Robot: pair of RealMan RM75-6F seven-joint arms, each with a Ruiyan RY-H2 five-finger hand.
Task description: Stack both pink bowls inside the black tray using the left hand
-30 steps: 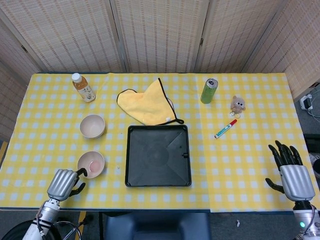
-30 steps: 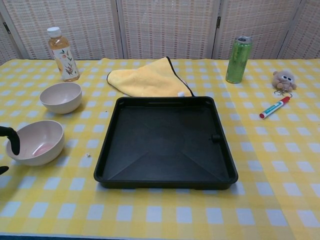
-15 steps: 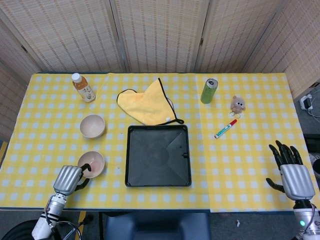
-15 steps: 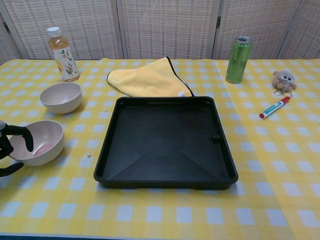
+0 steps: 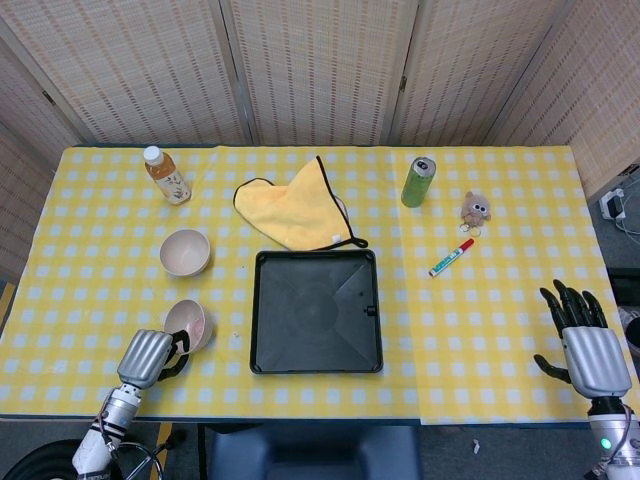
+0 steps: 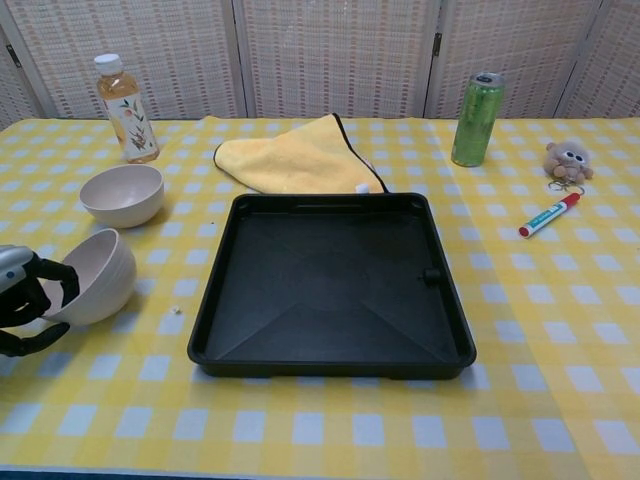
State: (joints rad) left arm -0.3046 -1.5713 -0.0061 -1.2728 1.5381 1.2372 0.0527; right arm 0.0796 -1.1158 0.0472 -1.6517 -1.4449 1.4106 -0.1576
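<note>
My left hand [image 5: 148,356] [image 6: 25,300] grips the near pink bowl [image 5: 188,324] [image 6: 92,275] by its rim, fingers hooked inside. The bowl is tilted, its right edge raised. A second pink bowl [image 5: 185,252] [image 6: 122,194] stands upright farther back on the table. The black tray [image 5: 316,311] [image 6: 330,282] lies to the right of both bowls with nothing in it. My right hand [image 5: 584,340] hovers over the table's right front corner, fingers spread, holding nothing; only the head view shows it.
A tea bottle [image 5: 166,175] [image 6: 125,94] stands at the back left. A yellow cloth [image 5: 296,212] [image 6: 298,156] lies behind the tray. A green can [image 5: 418,181] [image 6: 476,119], a small plush toy [image 5: 474,209] [image 6: 566,159] and a marker [image 5: 451,257] [image 6: 549,215] sit to the right.
My left hand moved right and closed its fingers over the near bowl's rim. The bowl tipped up from flat and shifted slightly toward the tray. The right hand stayed still.
</note>
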